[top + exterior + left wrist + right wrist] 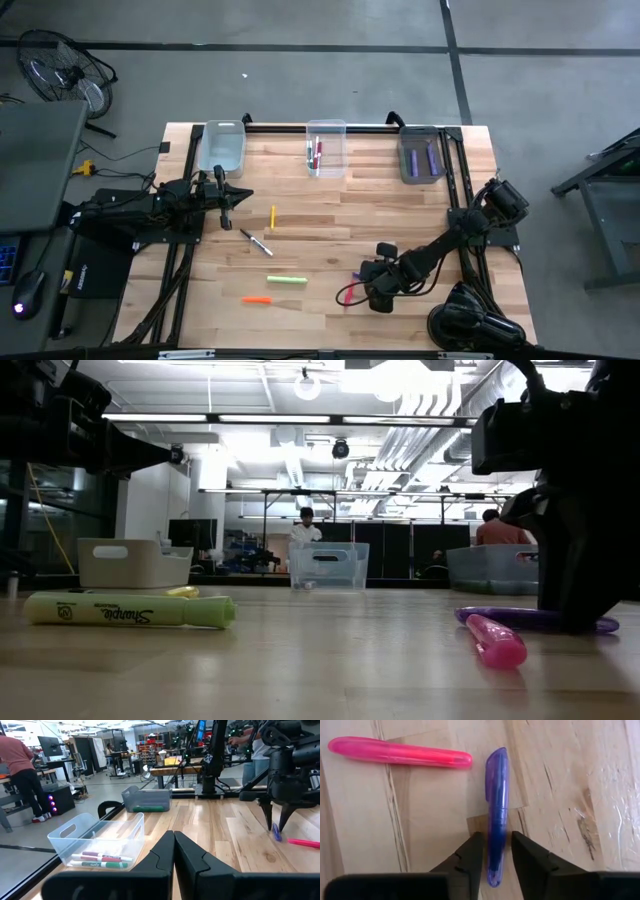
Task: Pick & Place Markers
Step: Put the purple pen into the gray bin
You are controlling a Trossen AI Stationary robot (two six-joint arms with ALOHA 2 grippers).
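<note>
Right gripper [492, 851] straddles the translucent purple plastic marker [496, 810] just beside the pink highlighter [400, 752], fingers nearly pinching it for pickup; left gripper [173, 851] closed, empty.

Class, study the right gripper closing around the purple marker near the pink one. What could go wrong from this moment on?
1. The right gripper straddles the purple marker near one end, not its middle, so the marker may tilt or slip when lifted.
2. The pink marker lies close by, its tip almost at the purple one's; a drag could nudge it.
3. The fingers sit low against the table and might scrape the wood.
</note>
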